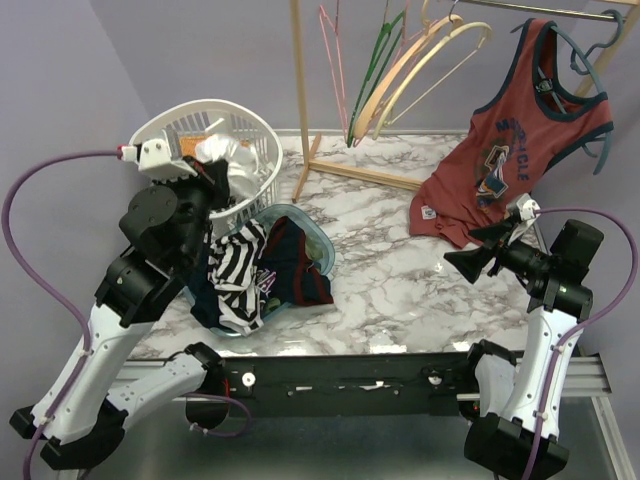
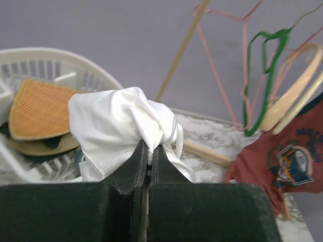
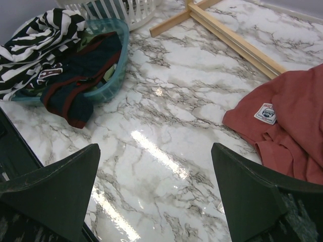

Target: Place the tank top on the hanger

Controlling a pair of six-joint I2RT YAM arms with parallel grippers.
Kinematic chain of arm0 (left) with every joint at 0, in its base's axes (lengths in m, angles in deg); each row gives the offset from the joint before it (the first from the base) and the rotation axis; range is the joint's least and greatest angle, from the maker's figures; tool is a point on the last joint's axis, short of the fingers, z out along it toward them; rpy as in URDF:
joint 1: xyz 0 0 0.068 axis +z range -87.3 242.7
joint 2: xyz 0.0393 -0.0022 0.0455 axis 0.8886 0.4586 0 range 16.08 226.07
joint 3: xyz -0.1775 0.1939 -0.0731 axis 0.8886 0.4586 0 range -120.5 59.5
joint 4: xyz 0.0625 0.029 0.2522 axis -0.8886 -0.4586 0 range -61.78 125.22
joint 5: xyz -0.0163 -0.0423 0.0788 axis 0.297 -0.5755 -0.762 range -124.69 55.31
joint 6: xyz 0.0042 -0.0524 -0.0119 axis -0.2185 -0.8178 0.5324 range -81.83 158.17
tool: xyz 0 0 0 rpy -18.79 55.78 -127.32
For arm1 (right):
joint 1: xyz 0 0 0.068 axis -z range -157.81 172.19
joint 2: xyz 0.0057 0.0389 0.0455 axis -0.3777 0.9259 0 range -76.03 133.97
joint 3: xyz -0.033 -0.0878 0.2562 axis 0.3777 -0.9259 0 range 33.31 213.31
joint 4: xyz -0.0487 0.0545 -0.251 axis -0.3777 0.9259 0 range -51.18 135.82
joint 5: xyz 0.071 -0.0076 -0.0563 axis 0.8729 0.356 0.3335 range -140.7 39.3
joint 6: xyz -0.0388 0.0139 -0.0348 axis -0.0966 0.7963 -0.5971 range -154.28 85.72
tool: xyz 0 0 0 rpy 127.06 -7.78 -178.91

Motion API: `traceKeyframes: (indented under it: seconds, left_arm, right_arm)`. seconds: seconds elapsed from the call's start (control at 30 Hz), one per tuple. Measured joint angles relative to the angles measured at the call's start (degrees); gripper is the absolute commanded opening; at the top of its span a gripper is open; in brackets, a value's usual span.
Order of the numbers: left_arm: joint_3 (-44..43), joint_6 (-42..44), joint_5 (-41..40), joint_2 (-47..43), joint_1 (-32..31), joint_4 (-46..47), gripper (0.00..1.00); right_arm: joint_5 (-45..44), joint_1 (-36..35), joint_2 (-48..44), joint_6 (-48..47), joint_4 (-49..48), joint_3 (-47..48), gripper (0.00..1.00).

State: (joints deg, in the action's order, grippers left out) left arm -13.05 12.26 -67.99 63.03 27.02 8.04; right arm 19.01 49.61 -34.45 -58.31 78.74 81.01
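While the left end effector [image 2: 150, 146] is clenched on a bunched fold of the tank top [image 2: 116, 121] over the basket [image 1: 200, 108] at upper left, it is best lifted slowly clear so the empty, wide-spread right end effector [image 3: 155, 151] can find a strap for the hanger [image 1: 440, 45] at top centre.

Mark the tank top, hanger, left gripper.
tank top [image 2: 118, 123]: left wrist view, bunched cloth above the fingers.
hanger [image 2: 291, 89]: left wrist view, middle of its cream arm.
left gripper [image 2: 149, 147]: left wrist view, between the shut fingertips pinching the tank top.
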Motion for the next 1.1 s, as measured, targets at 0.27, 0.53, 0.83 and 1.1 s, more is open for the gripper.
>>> traceKeyframes:
  seconds: [0.27,0.53,0.83,1.1]
  left_arm:
    - [-10.4,2.9,19.6,11.8,-0.1,12.1,0.0]
    - [-6.4,2.6,32.5,19.8,-8.4,15.3,0.0]
    - [4.2,-0.6,35.6,28.1,-16.7,24.6,0.0]
    - [10.8,-5.6,38.5,38.0,-18.0,33.9,0.08]
  right_arm:
    - [-1.0,-0.1,-0.1,-0.1,0.0,0.0,1.0]
    - [-1.8,-0.4,-0.8,-0.8,0.1,0.0,1.0]
    - [-3.0,-0.4,-0.8,-2.1,0.4,0.0,1.0]
    - [-3.2,-0.5,0.7,-4.7,1.7,0.0,1.0]
